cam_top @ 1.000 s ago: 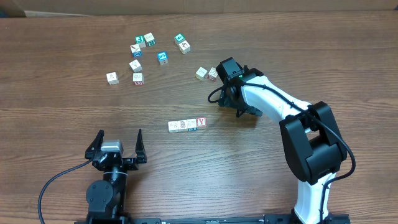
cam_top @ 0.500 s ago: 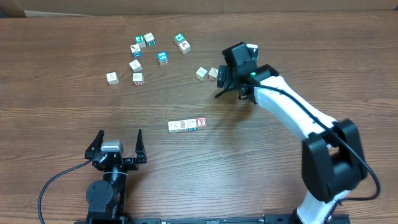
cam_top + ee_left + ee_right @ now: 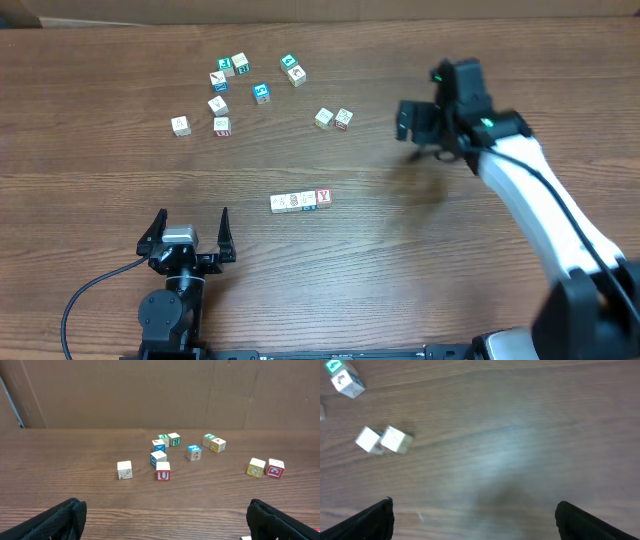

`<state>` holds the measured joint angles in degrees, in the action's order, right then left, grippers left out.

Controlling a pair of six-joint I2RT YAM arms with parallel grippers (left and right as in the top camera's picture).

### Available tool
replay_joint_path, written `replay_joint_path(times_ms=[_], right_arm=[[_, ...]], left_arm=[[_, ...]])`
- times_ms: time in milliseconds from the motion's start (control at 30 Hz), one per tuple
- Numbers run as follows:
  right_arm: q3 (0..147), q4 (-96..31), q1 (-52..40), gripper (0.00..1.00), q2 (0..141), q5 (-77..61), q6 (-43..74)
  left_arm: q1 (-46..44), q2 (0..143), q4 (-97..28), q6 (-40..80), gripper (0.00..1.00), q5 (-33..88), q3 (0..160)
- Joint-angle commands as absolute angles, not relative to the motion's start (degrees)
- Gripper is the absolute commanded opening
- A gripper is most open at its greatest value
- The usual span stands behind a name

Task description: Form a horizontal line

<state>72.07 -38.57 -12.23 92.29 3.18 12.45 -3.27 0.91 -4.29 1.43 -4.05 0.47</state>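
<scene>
Left gripper (image 3: 192, 214) sits nearest the robot's base, its jaws spread wide with nothing between them; its fingers (image 3: 55, 521) show at the bottom corners of the left wrist view. Just beyond it and a little to its right, the horizontal line (image 3: 300, 201) lies on the table (image 3: 100, 200). It is four small white cubes touching in a straight row, with the red Y cube (image 3: 323, 196) at the right end. Farther out and well to the right, the right gripper (image 3: 418, 122) hangs above bare wood, blurred in the overhead view. Its wrist camera shows both fingers (image 3: 365, 522) far apart and holding nothing. To its left, two pale cubes (image 3: 323, 118) sit side by side. Farthest away, toward the left, loose cubes (image 3: 261, 92) with teal, blue and red faces lie scattered, some touching, others apart.
</scene>
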Motion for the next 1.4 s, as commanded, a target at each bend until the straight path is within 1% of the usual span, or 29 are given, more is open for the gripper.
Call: replay_joint_path(times_ms=[0, 200, 367, 500, 633, 1067, 1367], right_arm=[[61.82, -34.63, -8.8, 1.0, 83.74, 2.42, 11.81], [45.6, -18.15, -6.35, 1.0, 74.06, 1.8, 11.9], [36.91, -10.83, -6.35, 1.0, 67.75, 0.58, 11.57], [30.61, -3.03, -6.35, 1.0, 63.42, -3.38, 8.21], [25.43, 3.29, -6.35, 1.0, 60.03, -3.38, 8.23], [11.49, 12.91, -6.33, 1.0, 44.25, -3.25, 7.35], [6.0, 13.76, -6.22, 1.0, 33.93, -3.14, 7.33]], left_arm=[[-2.92, 0.25, -4.25, 0.38, 1.0, -3.38, 0.32], [-2.92, 0.25, -4.25, 0.38, 0.99, -3.4, 0.32], [-2.92, 0.25, -4.25, 0.38, 1.0, -3.4, 0.32], [-2.92, 0.25, -4.25, 0.38, 1.0, -3.4, 0.32], [-2.92, 0.25, -4.25, 0.38, 1.0, -3.4, 0.32], [-2.92, 0.25, -4.25, 0.38, 1.0, -3.38, 0.32], [-2.92, 0.25, -4.25, 0.38, 0.99, -3.4, 0.32]])
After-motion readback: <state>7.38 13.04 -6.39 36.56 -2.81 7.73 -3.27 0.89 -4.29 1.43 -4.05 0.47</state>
